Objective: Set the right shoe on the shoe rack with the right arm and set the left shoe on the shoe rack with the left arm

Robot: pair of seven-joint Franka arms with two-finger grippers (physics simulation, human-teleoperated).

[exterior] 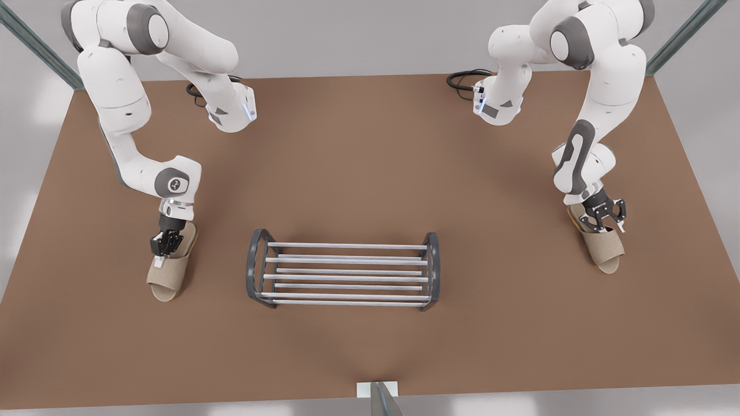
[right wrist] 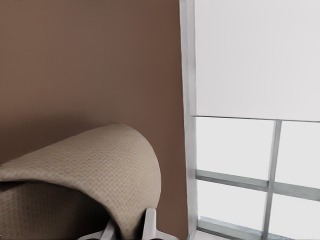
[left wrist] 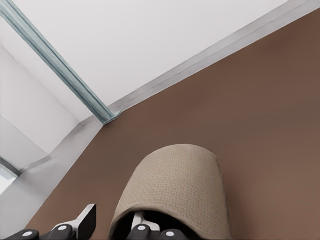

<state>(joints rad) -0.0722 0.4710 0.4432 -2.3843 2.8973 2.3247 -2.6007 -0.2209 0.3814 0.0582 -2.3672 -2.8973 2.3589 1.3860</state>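
There were two robot arms, one on each side. Each arm had one gripper, so there were two grippers: one [exterior: 166,245] on the front view's left and one [exterior: 604,216] on the front view's right. There were two tan slippers, one [exterior: 170,271] at the left and one [exterior: 604,248] at the right. There was one shoe rack [exterior: 344,271] in the middle. It had two dark ends and eight silver bars. There was one brown table [exterior: 370,150].

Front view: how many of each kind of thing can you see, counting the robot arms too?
Tan slippers: 2
Shoe rack: 1
Robot arms: 2
Total: 5
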